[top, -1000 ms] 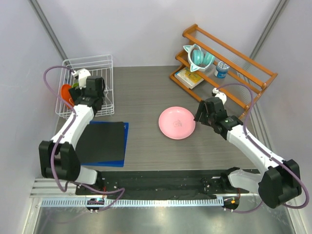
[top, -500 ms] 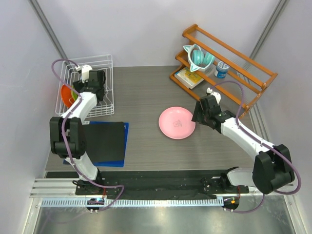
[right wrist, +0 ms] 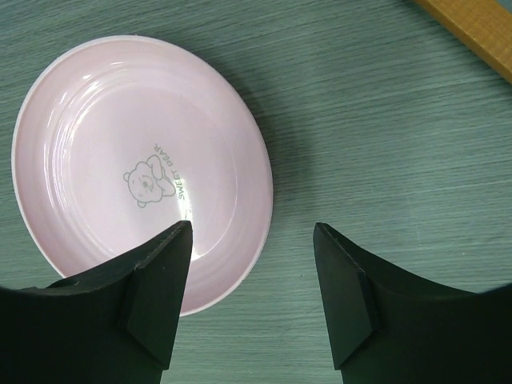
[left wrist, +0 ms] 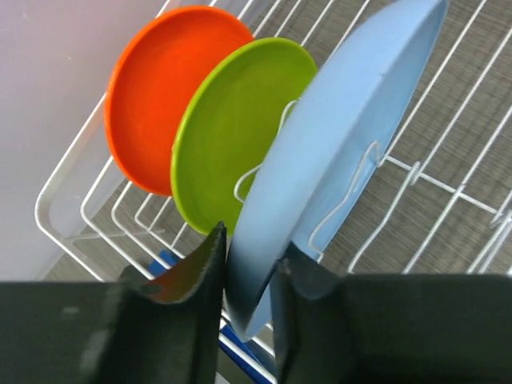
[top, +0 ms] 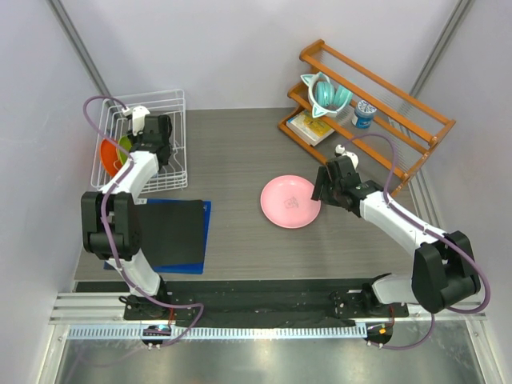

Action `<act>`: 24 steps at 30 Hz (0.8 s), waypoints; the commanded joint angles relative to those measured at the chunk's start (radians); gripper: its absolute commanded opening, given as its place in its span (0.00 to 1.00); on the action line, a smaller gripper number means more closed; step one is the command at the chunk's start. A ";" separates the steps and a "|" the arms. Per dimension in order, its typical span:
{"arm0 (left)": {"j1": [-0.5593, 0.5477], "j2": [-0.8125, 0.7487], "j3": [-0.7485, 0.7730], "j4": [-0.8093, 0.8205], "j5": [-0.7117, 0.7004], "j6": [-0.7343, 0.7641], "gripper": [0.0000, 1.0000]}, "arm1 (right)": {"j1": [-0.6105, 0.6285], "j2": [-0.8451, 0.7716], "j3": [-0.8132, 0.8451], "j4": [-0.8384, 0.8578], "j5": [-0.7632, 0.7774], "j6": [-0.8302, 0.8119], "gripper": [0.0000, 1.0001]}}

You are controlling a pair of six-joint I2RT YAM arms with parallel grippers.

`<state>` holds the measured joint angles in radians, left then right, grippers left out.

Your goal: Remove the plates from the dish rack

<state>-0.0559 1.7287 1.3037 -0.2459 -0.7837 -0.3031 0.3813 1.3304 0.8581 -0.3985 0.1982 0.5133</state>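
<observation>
The white wire dish rack [top: 172, 100] stands at the table's back left. In the left wrist view three plates stand upright between its tines [left wrist: 364, 172]: orange [left wrist: 160, 88], lime green [left wrist: 232, 128] and light blue [left wrist: 344, 136]. My left gripper [left wrist: 250, 264] is shut on the lower rim of the light blue plate, one finger on each face. The pink plate [top: 290, 202] lies flat on the table's middle. My right gripper [right wrist: 252, 240] hovers open over the pink plate's [right wrist: 120, 160] right edge, holding nothing.
An orange-brown wooden shelf rack [top: 376, 104] at the back right holds a teal cup [top: 326, 92], a small can [top: 364, 114] and a flat book [top: 308, 126]. A dark mat on a blue board [top: 172, 232] lies in front of the dish rack.
My left gripper reached deeper into the rack and closed from wide open onto the light blue plate's rim. The right gripper drifted slightly toward the pink plate, still open.
</observation>
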 commanded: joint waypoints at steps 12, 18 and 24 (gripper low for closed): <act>-0.012 -0.112 0.039 -0.036 -0.117 0.062 0.00 | -0.016 -0.071 -0.048 0.035 -0.025 -0.013 0.68; -0.061 -0.159 0.049 -0.015 -0.215 0.149 0.00 | -0.016 -0.092 -0.059 0.032 -0.034 -0.006 0.68; -0.117 -0.282 0.048 -0.061 -0.223 0.183 0.00 | -0.016 -0.163 -0.064 -0.003 -0.026 -0.009 0.68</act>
<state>-0.1356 1.5661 1.3067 -0.3153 -0.9699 -0.1516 0.3687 1.2449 0.7967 -0.3920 0.1699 0.5068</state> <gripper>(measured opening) 0.073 0.680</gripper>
